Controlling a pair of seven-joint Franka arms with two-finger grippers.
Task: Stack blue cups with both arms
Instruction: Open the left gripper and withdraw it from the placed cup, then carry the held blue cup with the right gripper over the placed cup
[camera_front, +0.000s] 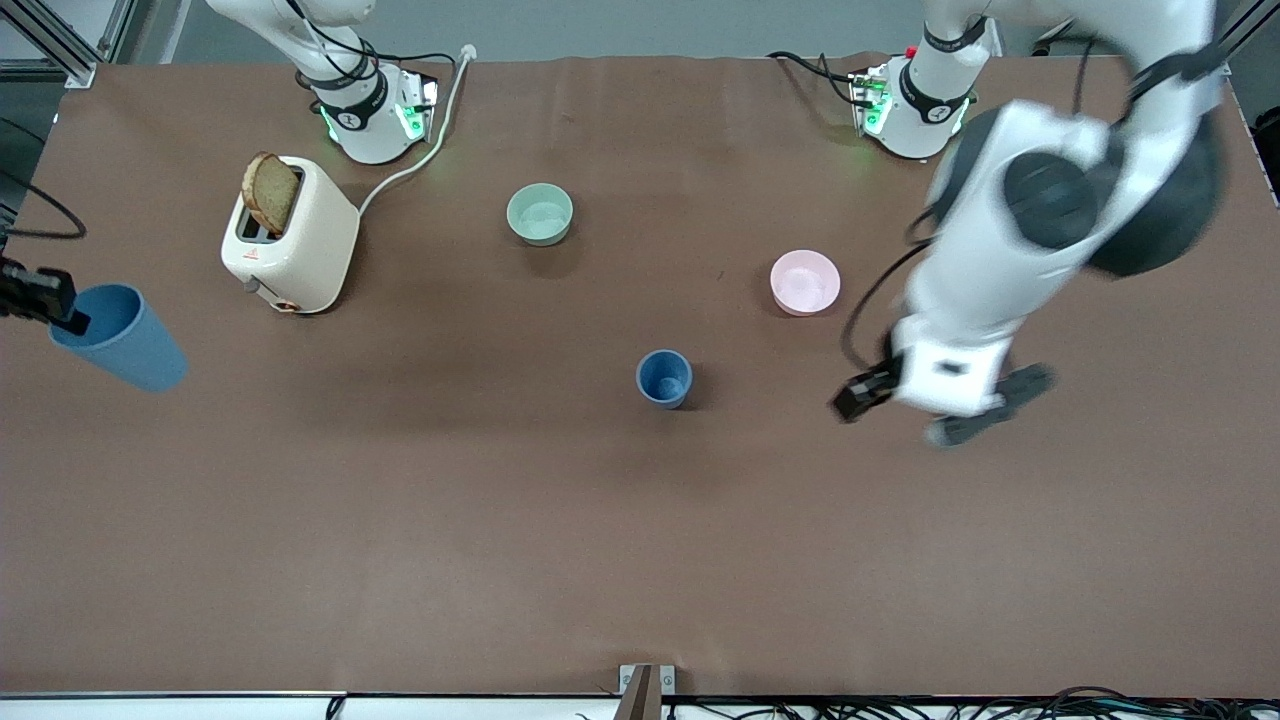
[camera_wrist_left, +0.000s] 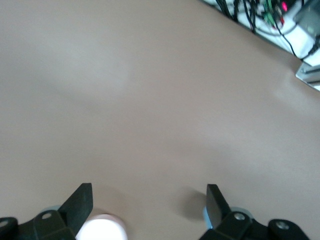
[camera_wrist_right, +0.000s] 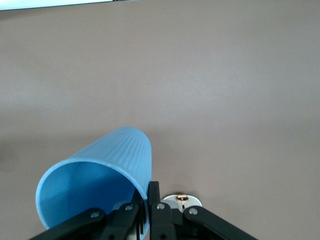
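While one blue cup (camera_front: 120, 336) hangs tilted in the air over the right arm's end of the brown desk (camera_front: 420, 520), the right gripper (camera_front: 45, 300) clamps its rim, one of the fingers (camera_wrist_right: 154, 202) pressed inside the lip and the other outside, the open mouth turned toward the wrist camera and the cup's ribbed wall (camera_wrist_right: 112, 150) slanting away over bare desk. Next along stands a cream toaster (camera_front: 292, 240), a slice of brown bread (camera_front: 270, 192) poking up out of its slot and its white cord (camera_front: 430, 140) trailing toward the right arm's base (camera_front: 365, 110). A pale green bowl (camera_front: 540, 214) sits upright toward the middle of the desk, farther from the front camera than the second blue cup (camera_front: 664, 378), which stands upright and alone near the centre, mouth up, well apart from the held cup. A pink bowl (camera_front: 805, 282) rests between that cup and the left arm's end, a little farther from the camera than the cup. The left arm (camera_front: 1040, 230) bends down from its base (camera_front: 915, 105) at the desk's edge, and its left gripper (camera_front: 940, 405) hovers above bare desk near the pink bowl, toward the left arm's end from the standing cup; its fingers (camera_wrist_left: 80, 202) are spread wide and released, grasping nothing, with plain desk surface and part of a pale round object showing between them in the left wrist view.
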